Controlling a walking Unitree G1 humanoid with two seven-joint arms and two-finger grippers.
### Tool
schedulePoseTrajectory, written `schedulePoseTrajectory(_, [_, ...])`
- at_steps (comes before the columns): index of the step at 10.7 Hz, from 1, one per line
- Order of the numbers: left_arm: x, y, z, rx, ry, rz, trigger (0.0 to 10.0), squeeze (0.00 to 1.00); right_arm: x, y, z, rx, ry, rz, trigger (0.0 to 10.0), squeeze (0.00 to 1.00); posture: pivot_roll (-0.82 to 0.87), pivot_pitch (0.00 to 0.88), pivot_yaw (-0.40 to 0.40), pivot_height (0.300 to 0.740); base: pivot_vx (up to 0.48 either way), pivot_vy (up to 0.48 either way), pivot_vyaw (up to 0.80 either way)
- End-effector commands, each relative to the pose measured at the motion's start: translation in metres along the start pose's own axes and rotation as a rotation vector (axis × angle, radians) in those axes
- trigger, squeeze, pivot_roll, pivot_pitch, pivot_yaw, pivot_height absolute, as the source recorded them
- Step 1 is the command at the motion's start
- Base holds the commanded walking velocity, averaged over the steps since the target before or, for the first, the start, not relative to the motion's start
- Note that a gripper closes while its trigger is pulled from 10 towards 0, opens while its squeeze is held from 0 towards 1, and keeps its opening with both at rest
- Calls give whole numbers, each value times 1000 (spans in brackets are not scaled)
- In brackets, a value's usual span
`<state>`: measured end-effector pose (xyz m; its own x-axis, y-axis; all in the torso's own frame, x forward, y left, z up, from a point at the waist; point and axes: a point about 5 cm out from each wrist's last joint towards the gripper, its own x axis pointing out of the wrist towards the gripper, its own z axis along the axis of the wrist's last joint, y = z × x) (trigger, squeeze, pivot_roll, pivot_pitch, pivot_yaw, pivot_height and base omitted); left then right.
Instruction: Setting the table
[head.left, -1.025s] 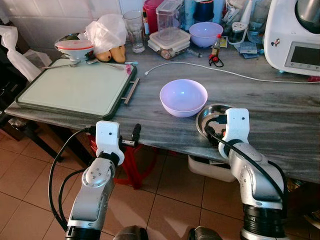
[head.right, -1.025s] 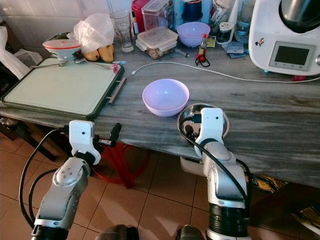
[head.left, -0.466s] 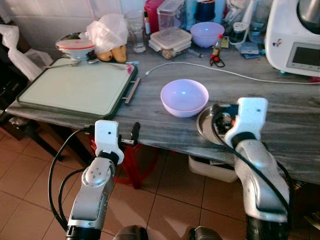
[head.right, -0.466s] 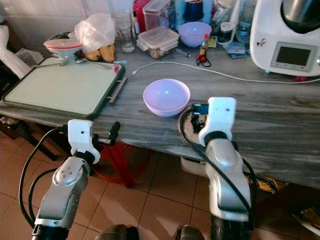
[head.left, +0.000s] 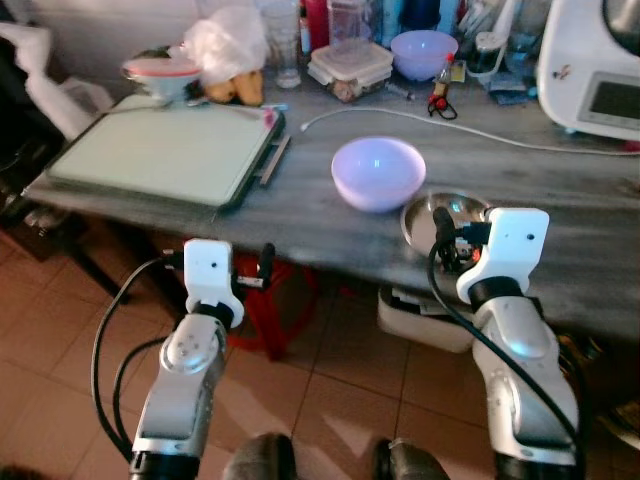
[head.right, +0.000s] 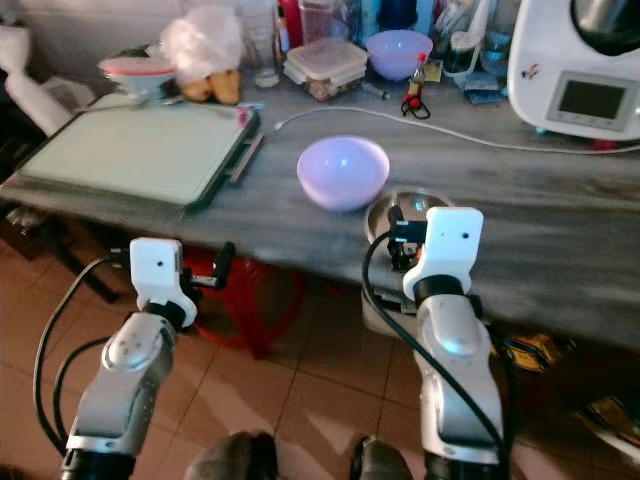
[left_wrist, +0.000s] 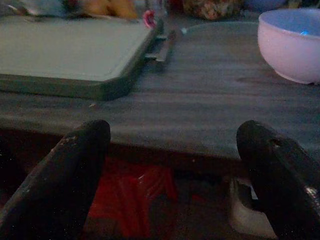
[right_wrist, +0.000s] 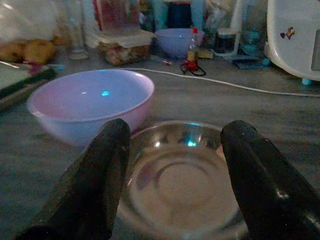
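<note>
As it has risen, right hand (right_wrist: 170, 175) open over steel dish (right_wrist: 182, 175), left hand (left_wrist: 175, 175) open, idle.

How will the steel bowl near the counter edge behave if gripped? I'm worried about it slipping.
The steel bowl looks thin and shiny, so probably light and slippery between the right gripper's open fingers. It is shallow with a low rim, so a push would likely slide it, not tip it. Sitting close to the lavender bowl, it may bump that.

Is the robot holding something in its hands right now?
No, nothing is held. The right end effector is open just before the shiny round metal dish, and the left end effector is open in front of the table edge.
</note>
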<state>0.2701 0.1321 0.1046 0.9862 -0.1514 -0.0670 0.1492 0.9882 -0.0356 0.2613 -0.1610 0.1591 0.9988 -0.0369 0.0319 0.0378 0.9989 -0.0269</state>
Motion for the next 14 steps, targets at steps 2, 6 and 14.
schedulePoseTrajectory(2, [-1, 2, -2, 1, 9, 7, 10000, 0, 0, 2, -3, 5, 1, 11, 10000, 0, -35, 29, 76, 740, -302, 0, 0])
schedulePoseTrajectory(6, [-3, 2, -5, -1, 23, -10, 10000, 0, -2, -2, -13, -22, 20, -25, 10000, 0, -31, 24, 81, 740, -275, 0, 0])
schedulePoseTrajectory(14, [-3, -4, -2, -24, 0, -55, 10000, 0, 1, -5, -22, 2, 53, -33, 10000, 0, -37, 18, 74, 740, -31, -129, -400])
